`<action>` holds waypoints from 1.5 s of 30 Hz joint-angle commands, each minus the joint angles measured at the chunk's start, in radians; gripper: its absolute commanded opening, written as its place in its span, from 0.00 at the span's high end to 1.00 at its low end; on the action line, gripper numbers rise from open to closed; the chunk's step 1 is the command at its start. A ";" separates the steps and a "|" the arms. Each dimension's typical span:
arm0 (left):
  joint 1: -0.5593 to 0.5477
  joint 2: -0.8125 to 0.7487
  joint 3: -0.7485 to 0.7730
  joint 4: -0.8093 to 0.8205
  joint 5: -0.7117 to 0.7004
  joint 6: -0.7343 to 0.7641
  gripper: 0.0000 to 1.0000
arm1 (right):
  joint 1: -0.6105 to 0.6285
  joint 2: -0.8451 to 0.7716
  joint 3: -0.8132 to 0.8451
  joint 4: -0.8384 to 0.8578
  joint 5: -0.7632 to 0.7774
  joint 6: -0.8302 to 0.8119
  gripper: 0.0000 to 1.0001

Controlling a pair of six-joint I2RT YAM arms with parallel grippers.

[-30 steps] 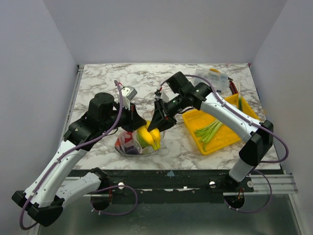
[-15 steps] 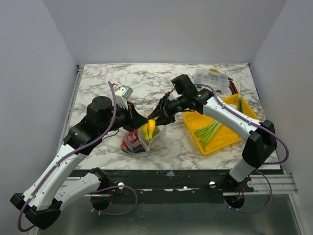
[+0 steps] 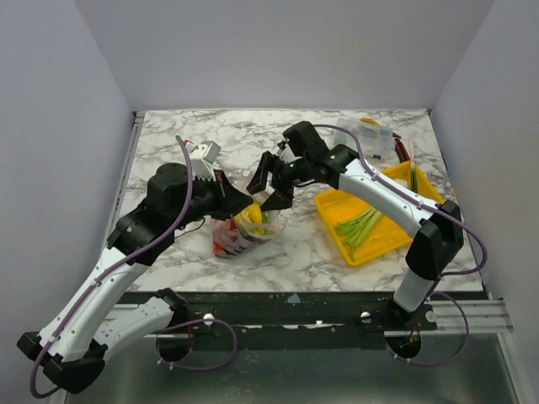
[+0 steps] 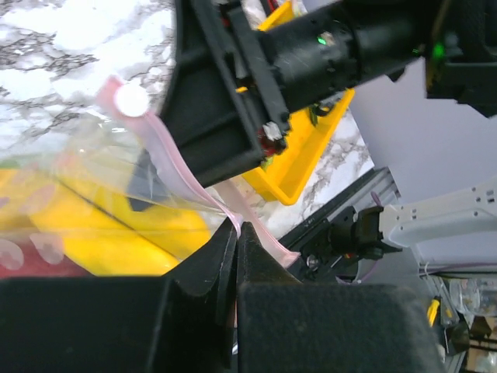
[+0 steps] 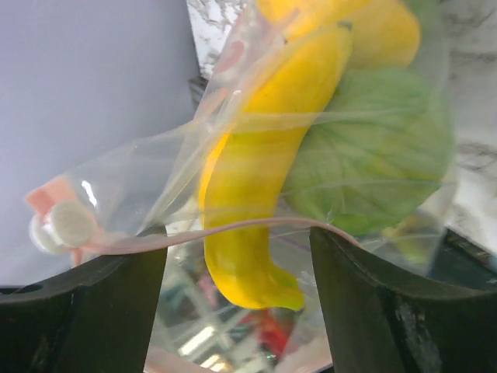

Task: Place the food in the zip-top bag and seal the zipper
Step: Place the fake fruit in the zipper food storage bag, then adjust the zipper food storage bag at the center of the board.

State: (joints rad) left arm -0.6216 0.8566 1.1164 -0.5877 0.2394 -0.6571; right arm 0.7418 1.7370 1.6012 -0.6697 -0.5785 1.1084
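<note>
Left claw (image 4: 235, 230): pinched shut on the pink zipper (image 4: 167, 151) at the mouth of the zip-top bag (image 3: 242, 236). This hold has been kept through the last 1 second.
Right claw (image 3: 268, 188): spread open, with nothing held. 1 second ago it was closed around the bananas above the bag, and 0.5 second ago its fingers were together at the bag's mouth.
Bananas (image 5: 256, 179): released and now seen inside the bag, pressed against the round green one (image 5: 373, 163).
Zipper: not sealed. In the right wrist view the strip is stretched across the gap between the 2 open fingers (image 5: 85, 311), and its white slider (image 5: 68, 224) is seen at 1 end.
Bag: held up by its mouth on the marble surface (image 3: 168, 143), between the 2 arms. Something red is also seen low inside it.
Yellow tray (image 3: 396, 231): on the surface to the right of the bag, apart from it. Green stalks (image 3: 358, 223) are lying in it, placed as they were 1 second ago.
</note>
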 commanded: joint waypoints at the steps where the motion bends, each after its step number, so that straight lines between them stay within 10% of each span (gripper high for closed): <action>1: 0.028 -0.003 0.066 -0.023 -0.048 0.003 1.00 | 0.009 -0.118 -0.006 -0.040 0.125 -0.297 0.20; 7: 0.053 0.019 0.102 -0.037 0.048 0.134 1.00 | 0.009 -0.233 0.052 -0.169 0.193 -0.563 0.08; 13: 0.053 0.033 0.128 -0.038 0.193 0.282 1.00 | 0.006 -0.373 -0.109 0.053 0.274 -0.815 0.00; 20: 0.053 0.046 0.130 -0.028 0.221 0.283 1.00 | 0.013 -0.328 -0.160 0.174 0.138 -0.748 0.01; 30: 0.053 0.045 0.136 -0.031 0.162 0.191 1.00 | 0.109 -0.359 -0.245 0.232 0.256 -0.615 0.45; 35: 0.053 0.040 0.124 -0.007 0.214 0.192 1.00 | 0.126 -0.360 -0.253 0.306 0.401 -0.636 0.99; 36: 0.056 0.038 0.120 -0.010 0.215 0.207 0.92 | 0.125 -0.368 -0.254 0.325 0.435 -0.691 1.00; 39: 0.117 -0.032 0.022 0.086 0.165 0.215 0.20 | 0.075 -0.385 -0.269 0.441 0.339 -0.844 1.00; 45: 0.371 -0.081 -0.073 0.307 0.363 0.150 0.01 | -0.060 -0.269 -0.166 0.534 -0.246 -0.932 1.00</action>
State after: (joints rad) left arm -0.3599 0.7944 1.0840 -0.4973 0.4675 -0.4683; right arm 0.7238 1.4120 1.3563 -0.2821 -0.4603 0.2836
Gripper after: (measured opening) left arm 0.973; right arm 0.005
